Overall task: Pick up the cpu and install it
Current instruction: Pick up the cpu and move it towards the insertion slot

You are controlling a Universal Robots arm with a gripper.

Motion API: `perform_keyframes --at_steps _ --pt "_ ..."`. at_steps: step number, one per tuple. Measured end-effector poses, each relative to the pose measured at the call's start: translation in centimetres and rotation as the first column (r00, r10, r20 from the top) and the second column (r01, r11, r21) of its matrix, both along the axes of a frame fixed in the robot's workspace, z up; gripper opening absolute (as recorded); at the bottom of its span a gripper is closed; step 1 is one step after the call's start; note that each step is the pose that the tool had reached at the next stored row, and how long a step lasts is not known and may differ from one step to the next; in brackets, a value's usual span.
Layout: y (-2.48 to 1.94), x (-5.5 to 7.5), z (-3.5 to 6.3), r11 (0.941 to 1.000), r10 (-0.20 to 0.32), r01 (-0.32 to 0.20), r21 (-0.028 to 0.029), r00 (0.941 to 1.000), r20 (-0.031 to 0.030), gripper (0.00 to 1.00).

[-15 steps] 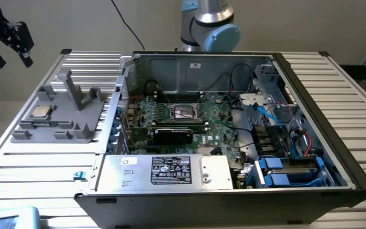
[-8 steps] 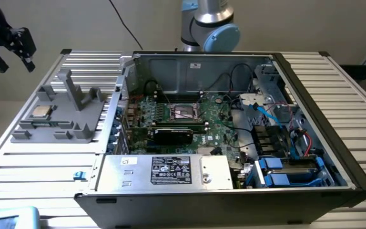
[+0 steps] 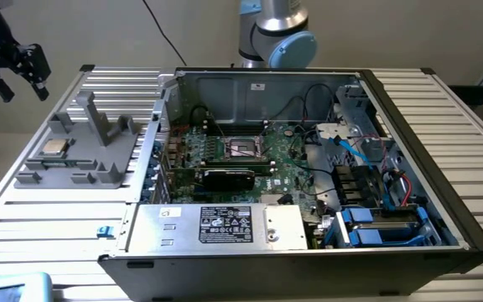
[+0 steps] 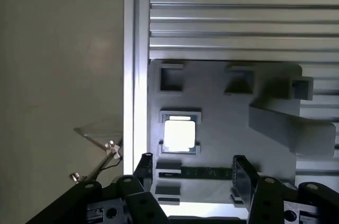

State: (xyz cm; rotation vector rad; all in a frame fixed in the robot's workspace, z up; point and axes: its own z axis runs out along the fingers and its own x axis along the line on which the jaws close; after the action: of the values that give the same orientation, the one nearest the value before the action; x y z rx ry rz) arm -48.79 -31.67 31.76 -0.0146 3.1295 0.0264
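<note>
The cpu point(image 3: 55, 146) is a small square chip with a shiny metal top. It lies flat in a recess of the grey holder point(image 3: 99, 167) on the exterior view's left. My gripper point(image 3: 23, 93) hangs high above that side, open, with nothing between its black fingers. In the wrist view the cpu point(image 4: 180, 133) shows bright on the grey holder point(image 4: 222, 123), a little beyond my gripper point(image 4: 192, 173) and nearer one finger point(image 4: 144, 168) than the other. The motherboard socket point(image 3: 243, 149) with its metal frame sits inside the open computer case point(image 3: 409, 126).
The holder has tall upright posts point(image 3: 90, 119) beside the cpu. A black card point(image 3: 229, 178) lies just in front of the socket, with cables point(image 3: 342, 148) and drive bays to its right. The power supply box point(image 3: 216, 225) fills the left part of the case's front. The arm's base point(image 3: 275, 31) stands behind the case.
</note>
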Motion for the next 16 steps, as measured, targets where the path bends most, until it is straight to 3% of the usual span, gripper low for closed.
perform_keyframes --at_steps 4,6,10,14,16 --pt "-0.07 0.0 -0.37 0.9999 0.001 -0.001 -0.0117 1.0 0.0 0.72" --pt "-0.17 0.0 -0.53 0.9999 0.003 -0.003 -0.0144 1.0 -0.0013 0.72" --pt "-0.73 -0.1 -0.82 0.9998 0.011 -0.011 -0.0139 0.9999 -0.0014 0.72" --pt "-1.01 -0.2 -1.54 0.9999 0.013 -0.013 -0.0047 0.9999 -0.0012 0.72" --pt "-1.01 -0.2 -1.9 0.9999 0.013 -0.013 -0.003 0.9999 -0.0012 0.72"
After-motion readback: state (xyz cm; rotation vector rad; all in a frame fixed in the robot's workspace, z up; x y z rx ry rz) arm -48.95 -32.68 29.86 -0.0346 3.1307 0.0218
